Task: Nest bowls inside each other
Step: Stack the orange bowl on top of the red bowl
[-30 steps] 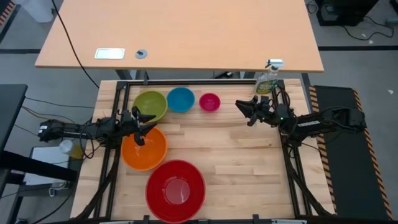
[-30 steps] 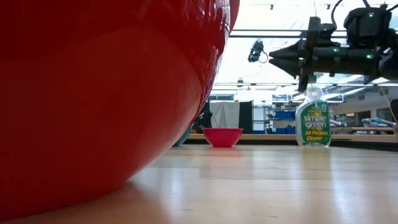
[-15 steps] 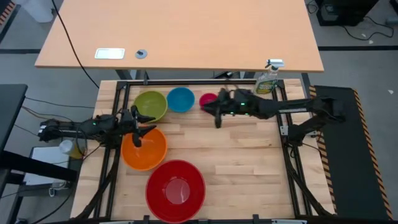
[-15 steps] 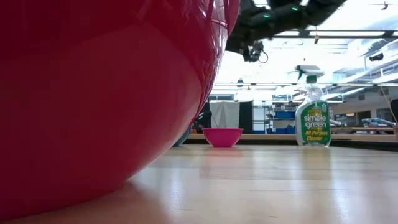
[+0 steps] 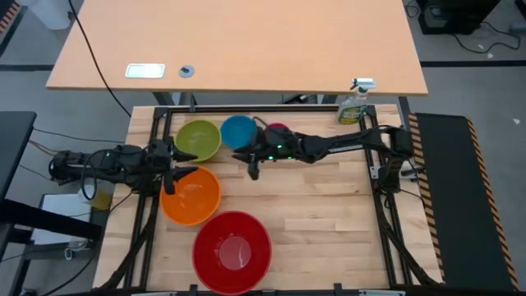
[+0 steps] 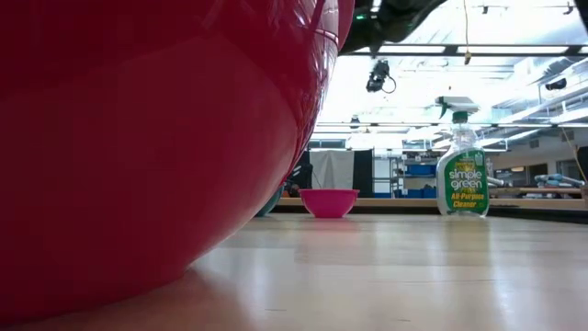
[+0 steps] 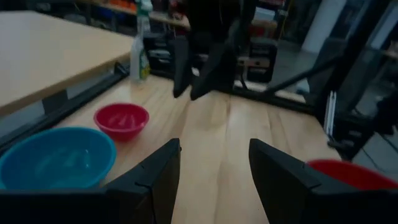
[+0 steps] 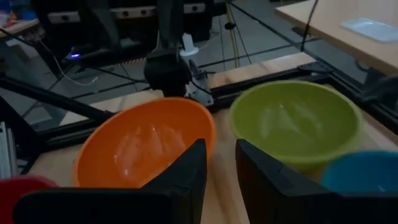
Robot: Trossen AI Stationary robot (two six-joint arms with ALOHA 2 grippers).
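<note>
Five bowls sit upright on the wooden table: lime green (image 5: 198, 140), blue (image 5: 238, 130) and pink (image 5: 278, 128) in a row at the far edge, the pink one half hidden under my right arm. The orange bowl (image 5: 191, 196) and the red bowl (image 5: 232, 251) are nearer. My left gripper (image 5: 182, 167) hovers open above the orange bowl's left rim, touching nothing. My right gripper (image 5: 250, 167) reaches in from the right and hangs above the table just near of the blue bowl. Its fingers (image 8: 252, 171) stand a narrow gap apart with nothing between them.
A green spray bottle (image 5: 353, 107) stands at the table's far right corner. Black frame rails (image 5: 382, 205) run along the table's sides. There is bare wood (image 5: 329, 214) over the middle and right. In the low view the red bowl (image 6: 156, 138) fills the left.
My right gripper has swept toward the table's left edge, from right of the pink bowl, over it, to just near of the blue bowl, turning on the way but staying about as high. My left gripper has lifted a little above the orange bowl's rim. No bowl has moved.
</note>
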